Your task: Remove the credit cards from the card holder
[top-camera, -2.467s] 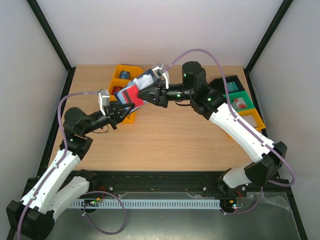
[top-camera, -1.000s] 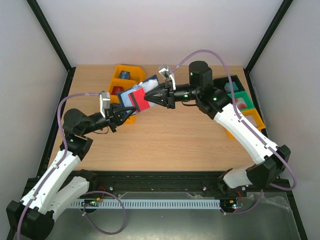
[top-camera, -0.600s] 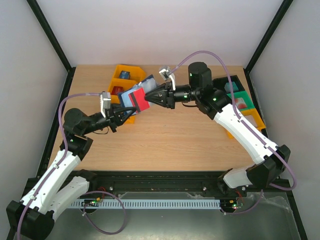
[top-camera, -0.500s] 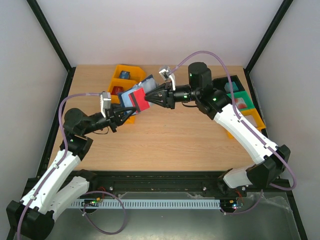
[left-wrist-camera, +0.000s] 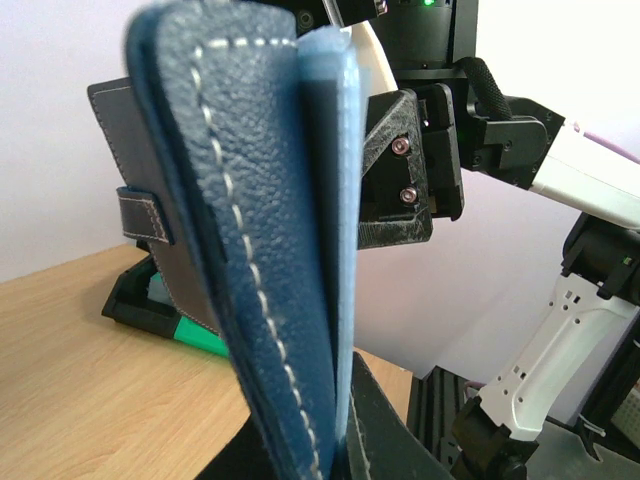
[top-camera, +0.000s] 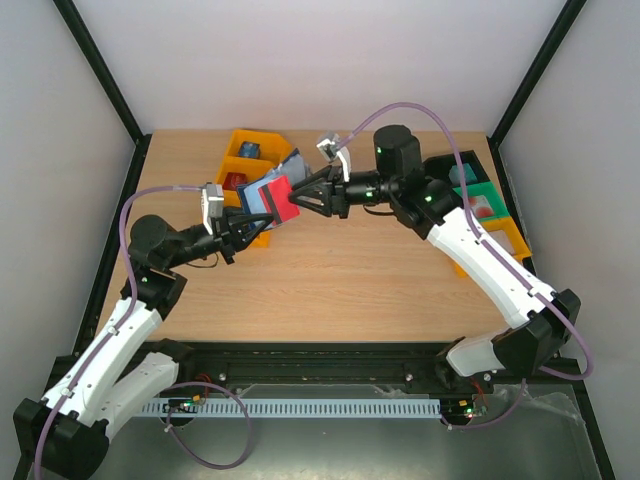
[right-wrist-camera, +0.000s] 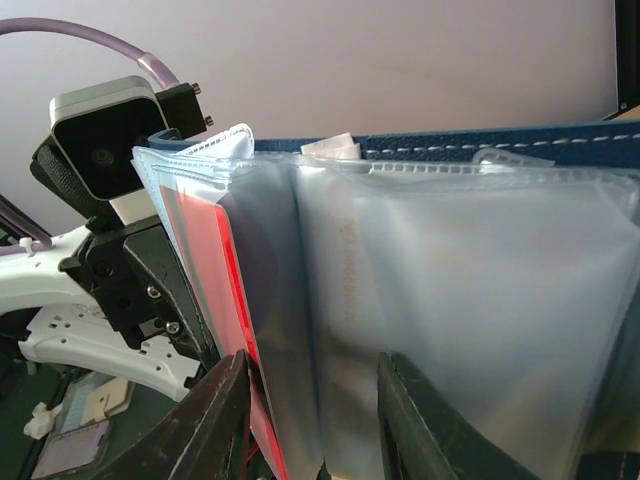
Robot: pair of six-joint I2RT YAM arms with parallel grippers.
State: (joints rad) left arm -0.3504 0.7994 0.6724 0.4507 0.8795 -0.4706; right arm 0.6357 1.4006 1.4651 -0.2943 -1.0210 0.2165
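Observation:
The navy card holder (top-camera: 258,194) hangs open above the table, its lower edge pinched in my shut left gripper (top-camera: 240,222). In the left wrist view its stitched navy cover (left-wrist-camera: 235,250) fills the middle, clamped at the bottom by my left gripper (left-wrist-camera: 340,445). A red credit card (top-camera: 283,204) sticks out of the holder's clear sleeves toward the right. My right gripper (top-camera: 303,196) stands at that edge with its jaws apart. In the right wrist view the red card (right-wrist-camera: 205,270) and the clear sleeves (right-wrist-camera: 440,300) lie between the spread jaws of my right gripper (right-wrist-camera: 310,425), under the navy edge (right-wrist-camera: 500,138).
A yellow three-compartment bin (top-camera: 246,150) sits behind the held card holder at the back left. Black, green and yellow bins (top-camera: 480,200) stand along the right side, under my right arm. Bare wooden table (top-camera: 340,280) stretches in front of both grippers.
My right gripper drew back to the right and the red card came further out of the holder. In the last second its jaws spread apart. The left gripper kept its hold.

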